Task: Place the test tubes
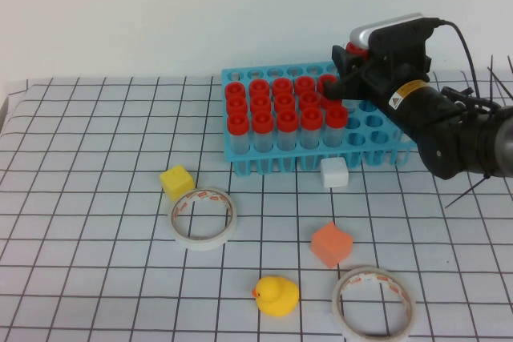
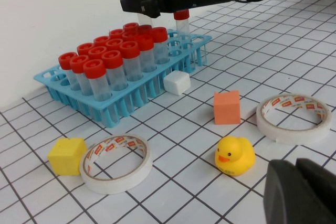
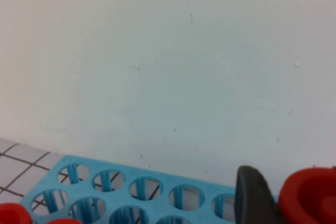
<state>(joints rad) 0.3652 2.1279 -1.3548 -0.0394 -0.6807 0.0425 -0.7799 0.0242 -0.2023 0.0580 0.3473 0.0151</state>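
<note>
A blue rack (image 1: 377, 130) stands at the back of the table, its left part filled with several red-capped test tubes (image 1: 263, 122). My right gripper (image 1: 346, 66) hangs over the rack's back right part, shut on a red-capped test tube (image 1: 356, 51). In the right wrist view that tube's cap (image 3: 310, 198) sits against one dark finger (image 3: 252, 198), with empty rack holes (image 3: 144, 190) below. My left gripper (image 2: 295, 165) is shut and empty, low over the table near the duck, and it does not show in the high view.
A white cube (image 1: 334, 173) lies just in front of the rack. Nearer me are a yellow cube (image 1: 177, 181), a tape roll (image 1: 203, 239), an orange cube (image 1: 331, 244), a yellow duck (image 1: 277, 295) and a second tape roll (image 1: 375, 276).
</note>
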